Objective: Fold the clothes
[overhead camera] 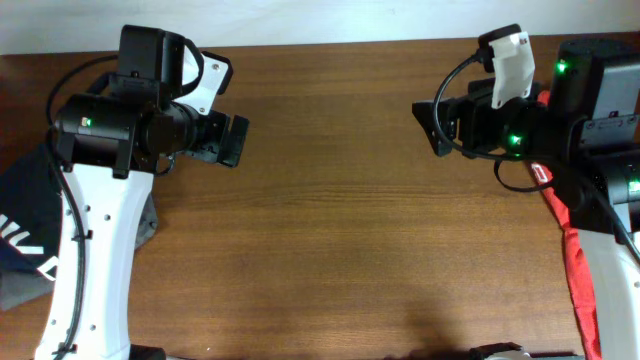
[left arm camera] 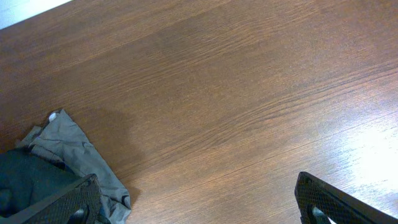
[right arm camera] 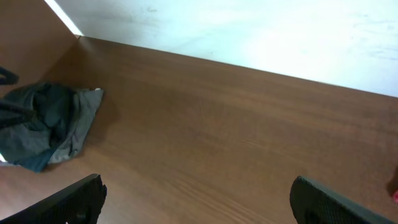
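The clothes lie in two places. A dark pile with a black top bearing white lettering [overhead camera: 28,235] and grey shorts [overhead camera: 150,222] sits at the table's left edge, partly under my left arm. A red shirt [overhead camera: 580,270] hangs along the right edge, beneath my right arm. My left gripper [overhead camera: 233,140] hovers open over bare wood, to the right of the pile. In the left wrist view the grey shorts [left arm camera: 74,149] lie by the left finger [left arm camera: 62,205], and the gripper [left arm camera: 199,208] holds nothing. My right gripper [overhead camera: 432,125] is open and empty too [right arm camera: 199,202]; the dark pile [right arm camera: 50,121] shows far off.
The wooden table [overhead camera: 340,250] stretches between the two arms. Its far edge meets a white surface [right arm camera: 249,31]. A sliver of red fabric [right arm camera: 395,196] shows at the right edge of the right wrist view.
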Robot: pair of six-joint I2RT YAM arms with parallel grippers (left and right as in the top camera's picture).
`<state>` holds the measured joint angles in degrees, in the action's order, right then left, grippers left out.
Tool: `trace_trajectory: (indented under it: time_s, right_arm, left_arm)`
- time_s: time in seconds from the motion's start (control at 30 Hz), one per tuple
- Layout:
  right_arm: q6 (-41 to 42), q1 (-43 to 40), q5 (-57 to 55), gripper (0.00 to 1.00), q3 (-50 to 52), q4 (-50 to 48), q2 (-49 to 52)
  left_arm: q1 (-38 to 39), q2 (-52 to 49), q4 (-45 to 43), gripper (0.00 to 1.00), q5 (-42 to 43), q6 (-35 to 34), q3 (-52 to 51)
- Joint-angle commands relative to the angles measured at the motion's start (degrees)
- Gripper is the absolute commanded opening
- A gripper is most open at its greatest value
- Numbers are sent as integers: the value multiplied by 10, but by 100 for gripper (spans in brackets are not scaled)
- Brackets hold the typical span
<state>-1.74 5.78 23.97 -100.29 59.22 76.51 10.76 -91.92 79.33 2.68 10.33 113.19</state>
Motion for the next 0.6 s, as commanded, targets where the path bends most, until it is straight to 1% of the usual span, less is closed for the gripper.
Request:
trace_trajectory:
  time_s: [0.0,0.1,0.43,0.57]
  right_arm:
    - [-5,1,-14,99,-4,9,1]
    - [-9,2,-18,99,-4,24,1]
    - [-9,2,-18,99,-4,24,-9]
    - [-9,2,-22,99,-2,56,-23]
  left_arm:
    - [1,-3,-1,99,-6,9,0]
    - [1,-3,-1,99,-6,9,0]
    - [1,-3,-1,99,-6,9,0]
    - [1,-3,-1,99,-6,9,0]
